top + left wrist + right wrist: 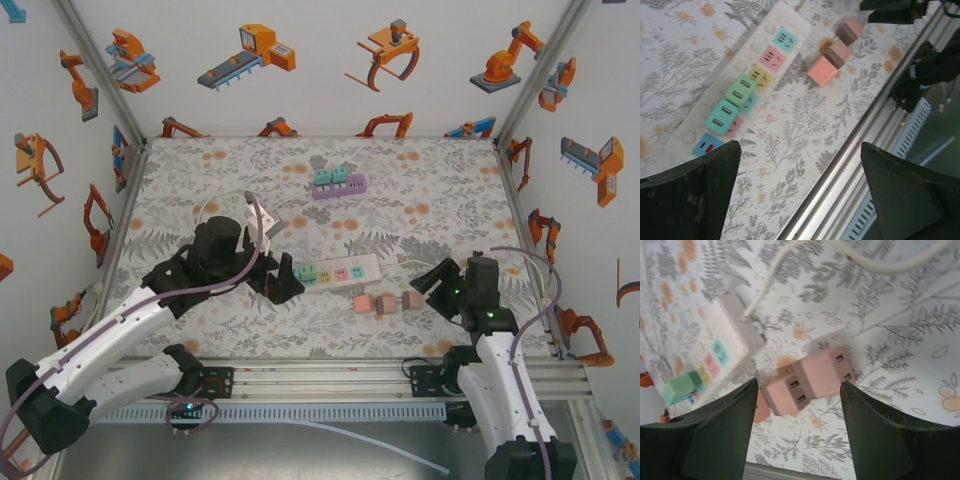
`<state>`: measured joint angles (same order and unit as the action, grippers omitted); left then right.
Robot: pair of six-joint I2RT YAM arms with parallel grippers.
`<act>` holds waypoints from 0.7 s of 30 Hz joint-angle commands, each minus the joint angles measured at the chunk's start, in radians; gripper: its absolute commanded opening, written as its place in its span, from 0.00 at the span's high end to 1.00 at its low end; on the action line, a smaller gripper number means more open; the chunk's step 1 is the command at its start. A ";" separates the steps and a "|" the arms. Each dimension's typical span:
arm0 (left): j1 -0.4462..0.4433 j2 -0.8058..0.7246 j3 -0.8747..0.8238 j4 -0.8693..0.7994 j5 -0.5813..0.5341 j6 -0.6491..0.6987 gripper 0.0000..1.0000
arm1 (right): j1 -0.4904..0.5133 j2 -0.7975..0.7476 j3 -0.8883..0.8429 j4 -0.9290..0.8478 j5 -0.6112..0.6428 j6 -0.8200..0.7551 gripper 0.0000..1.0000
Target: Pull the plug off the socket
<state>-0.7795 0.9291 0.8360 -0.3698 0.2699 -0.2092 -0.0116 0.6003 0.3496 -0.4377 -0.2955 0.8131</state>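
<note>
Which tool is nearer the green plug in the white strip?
Left. The left tool sits beside the green plug at one end of the white strip; the right tool is beyond its other end.

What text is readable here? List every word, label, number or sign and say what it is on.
No readable text anywhere.
Power strip: only socket slots and a small red mark on its blue socket, no letters legible.
Pink plugs: no print visible.
Wall stickers: robot drawings, no words.

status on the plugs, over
Left gripper open at power strip. Right gripper open by loose pink plugs. Green plug, teal plug seated. Nothing blocking.
</note>
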 commanded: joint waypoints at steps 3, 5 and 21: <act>0.004 -0.014 0.031 -0.064 -0.266 -0.081 0.03 | 0.034 -0.005 0.092 0.117 -0.077 -0.132 0.38; 0.011 -0.015 0.027 -0.069 -0.307 -0.101 0.03 | 0.073 0.004 0.125 0.151 -0.079 -0.203 0.38; 0.173 -0.003 -0.026 -0.136 -0.391 -0.328 0.03 | 0.632 0.270 0.258 0.473 -0.165 -1.227 0.39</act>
<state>-0.6228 0.9237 0.8284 -0.4622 -0.0925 -0.4774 0.5587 0.8154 0.5571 -0.0368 -0.3782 -0.0528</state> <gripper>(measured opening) 0.971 0.607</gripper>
